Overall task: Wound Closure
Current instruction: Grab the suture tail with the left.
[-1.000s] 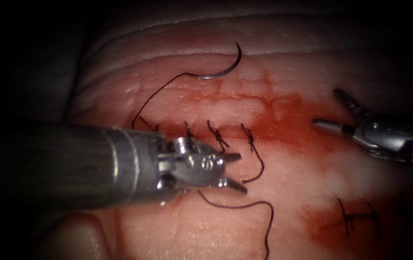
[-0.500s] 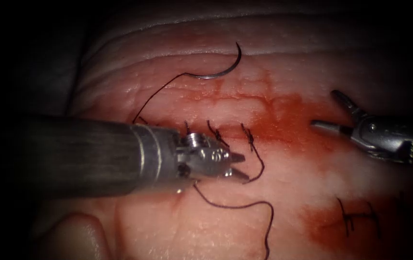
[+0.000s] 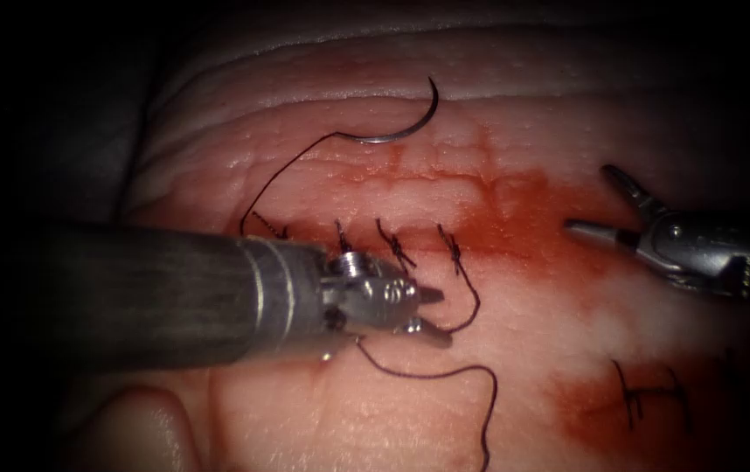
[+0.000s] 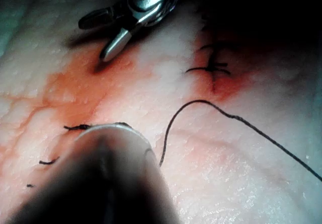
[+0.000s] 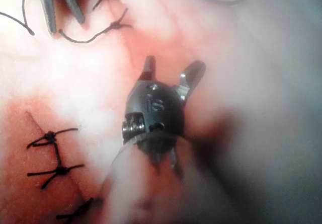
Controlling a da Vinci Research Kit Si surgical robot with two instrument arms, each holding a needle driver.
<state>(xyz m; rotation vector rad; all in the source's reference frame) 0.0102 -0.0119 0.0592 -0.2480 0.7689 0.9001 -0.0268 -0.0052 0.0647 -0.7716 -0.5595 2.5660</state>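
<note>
Tissue (image 3: pixel 567 350) is seen stained with red fluid (image 3: pixel 515 210), and the cut (image 3: pixel 375 234) runs across it, closed by a row of dark stitches (image 3: pixel 397 249). Nearest the endoscope, the left tool (image 3: pixel 432 315) is positioned below the stitch row with its jaws parted; nothing is grasped. A loop of thread (image 3: pixel 471 310) from the rightmost stitch lies just at the lower jaw tip, and whether contact is made cannot be told. Further thread (image 3: pixel 445 374) is laid across the tissue below the tool. To the right, well apart from the stitches, the right tool (image 3: pixel 598 199) is held with its jaws spread wide and empty; the same spread is seen in the right wrist view (image 5: pixel 171 70). Farthest away, the needle (image 3: pixel 406 122) is lying free on the tissue surface above the cut, held by neither tool, with thread trailing from its left end.
</note>
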